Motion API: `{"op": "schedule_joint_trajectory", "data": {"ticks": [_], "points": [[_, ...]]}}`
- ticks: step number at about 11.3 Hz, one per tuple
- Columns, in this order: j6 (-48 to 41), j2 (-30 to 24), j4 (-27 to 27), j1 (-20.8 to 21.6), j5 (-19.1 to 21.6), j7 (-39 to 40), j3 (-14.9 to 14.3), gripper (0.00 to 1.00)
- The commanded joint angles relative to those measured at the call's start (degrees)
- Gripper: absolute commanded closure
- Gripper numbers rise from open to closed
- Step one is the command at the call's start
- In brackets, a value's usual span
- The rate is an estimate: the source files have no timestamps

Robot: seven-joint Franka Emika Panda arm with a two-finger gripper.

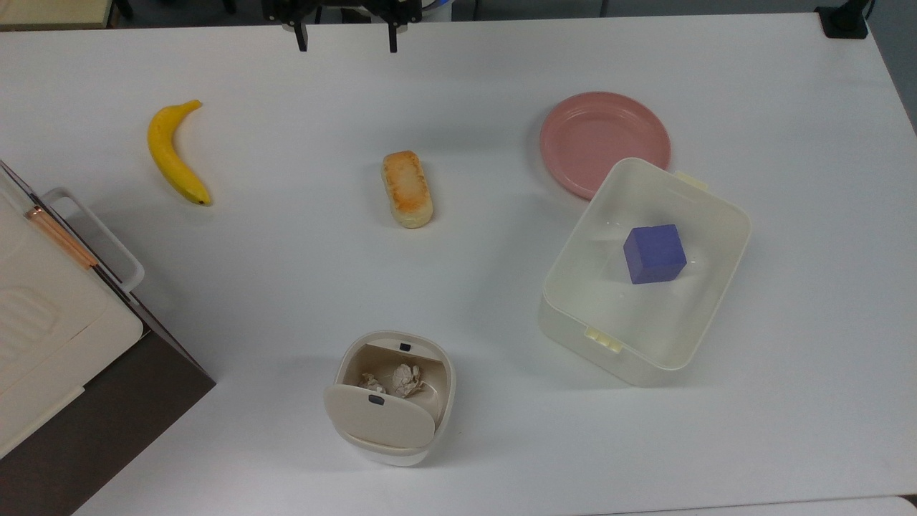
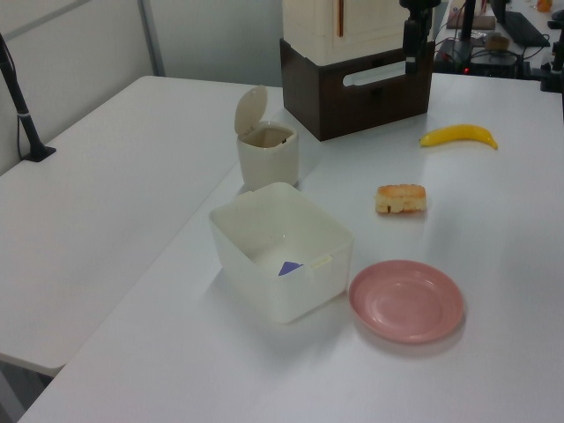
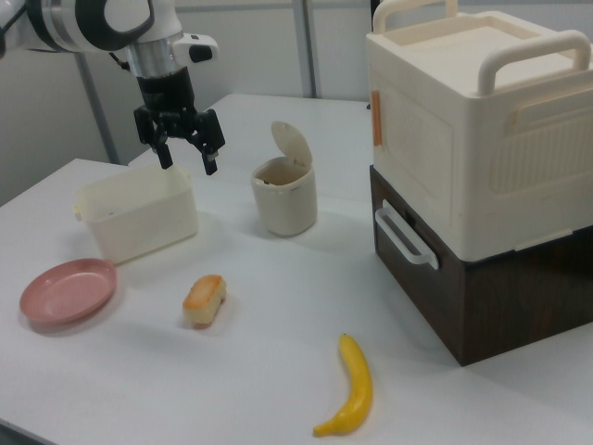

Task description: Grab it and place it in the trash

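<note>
The trash is a small cream bin near the top view's lower edge, its flap lid tipped open. The tiny paper wad lies inside it, beside a slightly bigger wad. My gripper hangs open and empty at the top view's upper edge, far from the bin and beyond the bread roll. In the right view the gripper hovers high in front of the cream tub, left of the trash. The left view shows the gripper before the dark box, well right of the trash.
A banana lies at the top view's left. A pink plate touches the cream tub, which holds a blue cube. A cream case on a dark brown base fills the top view's lower-left corner.
</note>
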State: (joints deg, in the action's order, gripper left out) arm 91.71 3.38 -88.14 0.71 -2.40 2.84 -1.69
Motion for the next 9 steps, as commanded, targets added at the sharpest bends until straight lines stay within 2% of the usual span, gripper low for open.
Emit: {"op": "schedule_joint_trajectory", "data": {"ticks": [1, 9], "points": [[0.40, -2.50, -2.91, -0.18, 1.08, -0.56, -0.51, 0.00], [1.53, -2.50, -2.65, -0.09, 1.70, -0.29, -0.86, 0.00]]}}
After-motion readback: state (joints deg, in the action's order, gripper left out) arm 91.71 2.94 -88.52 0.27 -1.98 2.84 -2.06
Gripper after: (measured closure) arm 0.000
